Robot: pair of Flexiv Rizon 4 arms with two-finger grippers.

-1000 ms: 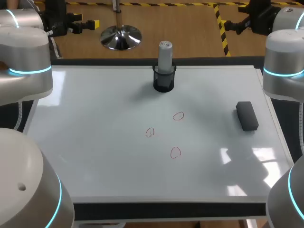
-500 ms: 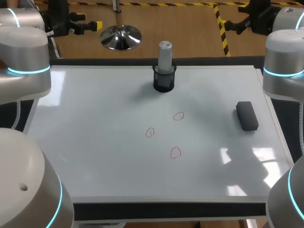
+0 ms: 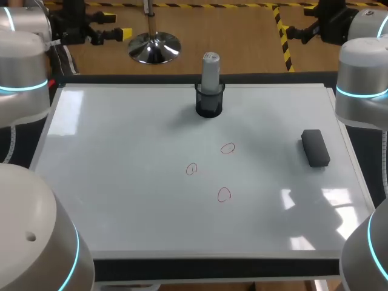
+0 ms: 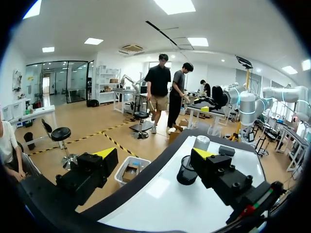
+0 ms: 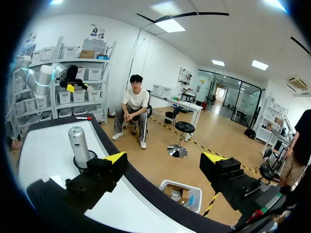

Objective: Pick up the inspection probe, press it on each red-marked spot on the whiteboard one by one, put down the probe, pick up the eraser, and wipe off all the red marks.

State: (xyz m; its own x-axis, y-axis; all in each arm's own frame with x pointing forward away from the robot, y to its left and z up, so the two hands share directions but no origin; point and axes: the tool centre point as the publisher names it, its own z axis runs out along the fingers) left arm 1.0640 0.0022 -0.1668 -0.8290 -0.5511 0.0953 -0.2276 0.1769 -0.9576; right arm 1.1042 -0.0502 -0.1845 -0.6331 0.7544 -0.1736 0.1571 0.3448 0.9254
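Note:
The grey inspection probe (image 3: 210,71) stands upright in a black mesh cup (image 3: 209,103) at the back middle of the whiteboard (image 3: 121,182). Three small red rings are drawn on the board: one (image 3: 227,148) in the middle, one (image 3: 191,169) to its left, one (image 3: 224,194) nearer the front. The black eraser (image 3: 315,147) lies flat at the right. My left gripper (image 4: 155,156) is open and empty, beyond the board's back left corner, with the probe (image 4: 200,143) ahead of it. Off the back right corner my right gripper (image 5: 165,160) also stands open and empty, apart from the probe (image 5: 77,140).
My arms' big white links stand over the table's left edge (image 3: 24,66) and right edge (image 3: 364,79). A dark border (image 3: 212,267) runs along the board's front edge.
My left arm's upper link has drawn back to the left, uncovering the board's back left corner. The right arm, probe, eraser and marks have not moved.

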